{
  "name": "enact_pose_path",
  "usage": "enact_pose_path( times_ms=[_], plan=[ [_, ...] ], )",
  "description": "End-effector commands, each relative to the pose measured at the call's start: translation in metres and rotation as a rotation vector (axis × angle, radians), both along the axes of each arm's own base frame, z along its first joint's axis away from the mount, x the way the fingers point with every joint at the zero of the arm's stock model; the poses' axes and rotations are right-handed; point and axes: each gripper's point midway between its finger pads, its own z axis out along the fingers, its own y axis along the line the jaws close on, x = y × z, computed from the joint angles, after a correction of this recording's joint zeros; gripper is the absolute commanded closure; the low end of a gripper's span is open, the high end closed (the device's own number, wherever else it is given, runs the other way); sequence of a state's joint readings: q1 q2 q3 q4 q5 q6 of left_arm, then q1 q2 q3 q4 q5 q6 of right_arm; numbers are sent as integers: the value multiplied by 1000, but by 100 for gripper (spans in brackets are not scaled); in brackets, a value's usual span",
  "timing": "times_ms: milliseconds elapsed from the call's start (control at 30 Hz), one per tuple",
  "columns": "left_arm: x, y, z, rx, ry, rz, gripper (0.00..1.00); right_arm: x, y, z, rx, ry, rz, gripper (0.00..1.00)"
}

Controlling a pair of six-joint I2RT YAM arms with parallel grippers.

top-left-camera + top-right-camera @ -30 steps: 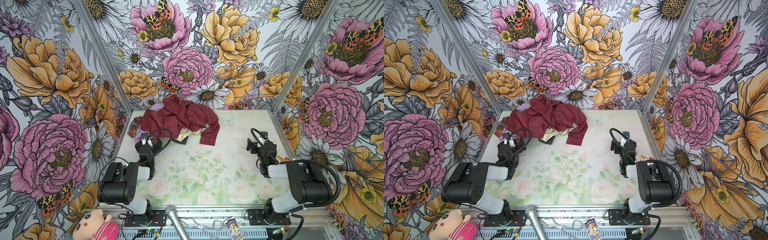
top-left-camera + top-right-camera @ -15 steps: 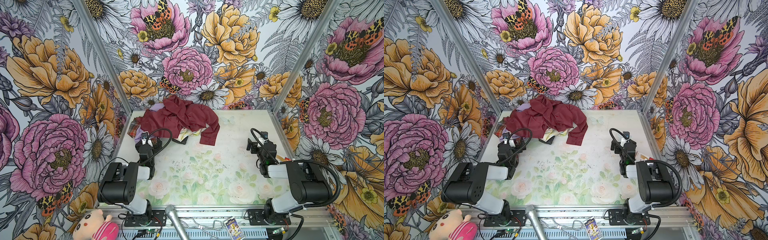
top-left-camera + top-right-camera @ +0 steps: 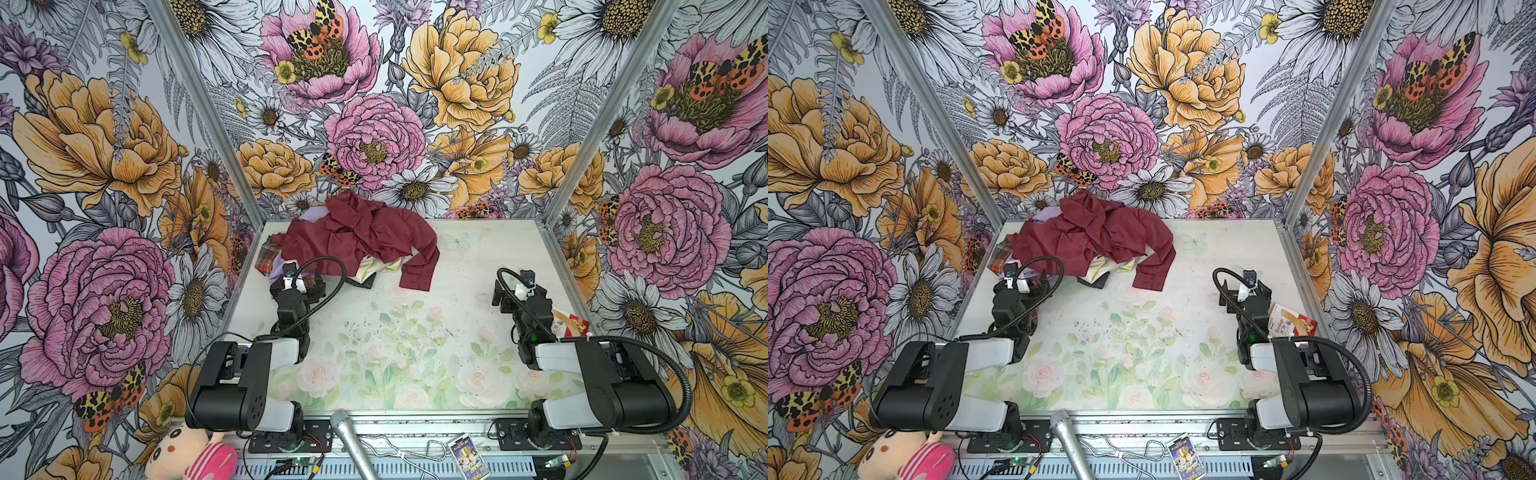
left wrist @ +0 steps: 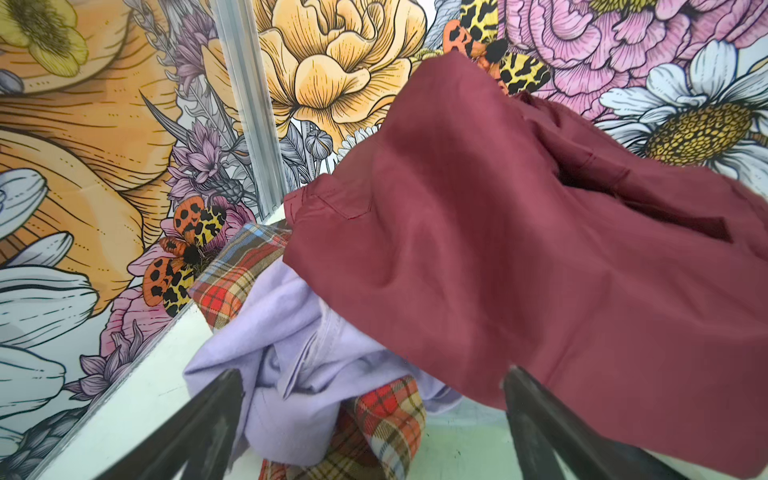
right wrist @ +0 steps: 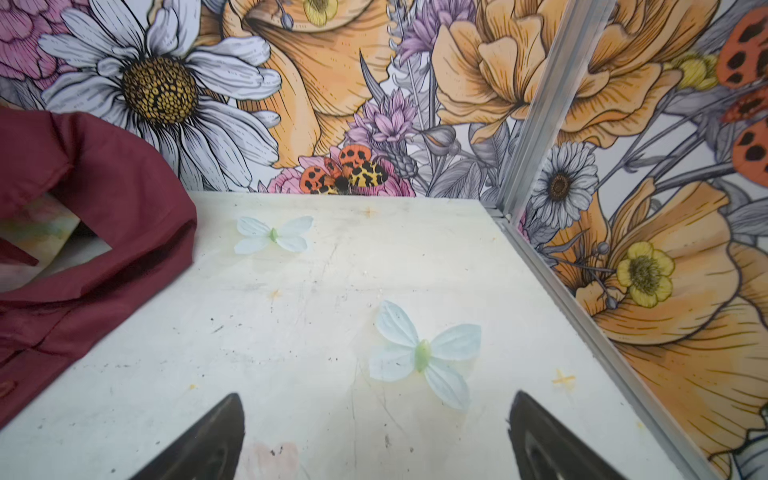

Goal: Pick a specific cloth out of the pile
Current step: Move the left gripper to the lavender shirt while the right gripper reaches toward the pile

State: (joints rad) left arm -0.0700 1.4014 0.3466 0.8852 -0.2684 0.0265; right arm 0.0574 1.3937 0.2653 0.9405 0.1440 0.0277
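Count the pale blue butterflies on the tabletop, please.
2. One butterfly lies near the back wall, beside the maroon shirt; the other butterfly lies just ahead of the right gripper. The pile may hide more.

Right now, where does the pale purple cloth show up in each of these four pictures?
In a top view: the purple cloth peeks out from behind the maroon shirt, at its far left side.
In a top view: same place, behind the shirt.
Left wrist view: close up, tucked under the shirt's edge.
Right wrist view: not in it.
Shared landmark: the maroon shirt, seen in all four.
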Motion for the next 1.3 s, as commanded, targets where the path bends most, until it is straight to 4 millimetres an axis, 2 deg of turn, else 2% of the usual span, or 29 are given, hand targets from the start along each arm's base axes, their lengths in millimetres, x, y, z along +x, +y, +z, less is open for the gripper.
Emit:
enact_pose_path(
  times_ms=[0,67,167,333,400,500,600,667,767,867,900,1000,1067,1100,1233,1267],
  plan=[
    [-5,1,3,18,41,45,1,-3,-1,21,-46,-40,-45,0],
    [-5,-2,9,25,92,57,1,-10,-6,40,-60,-93,-101,0],
    [-6,3,27,5,118,97,1,-19,-13,71,-39,-169,-140,1],
    [-24,22,52,-73,206,182,1,-34,-18,126,48,-262,-188,0],
    [-33,26,61,-126,225,196,1,-36,-14,138,104,-256,-172,0],
    [-49,30,69,-203,261,205,1,-33,4,148,184,-227,-106,0],
    [-64,34,71,-259,294,224,1,-26,34,152,238,-190,-26,0],
    [-72,38,68,-314,309,230,1,-21,63,153,251,-164,49,0],
    [-77,43,59,-431,354,227,1,-13,114,152,253,-106,175,0],
    [-80,51,52,-558,408,243,1,-14,173,150,257,-60,319,1],
    [-81,52,49,-598,419,251,1,-17,197,148,258,-42,379,1],
    [-83,58,48,-703,409,271,1,-27,252,134,207,13,506,1],
    [-81,60,45,-776,413,273,1,-34,277,126,159,35,562,1],
    [-80,59,44,-814,420,266,1,-47,301,124,138,46,638,0],
    [-67,58,41,-936,447,227,1,-74,347,106,83,118,848,0],
    [-64,58,41,-948,454,215,1,-79,353,103,75,133,887,1]
  ],
)
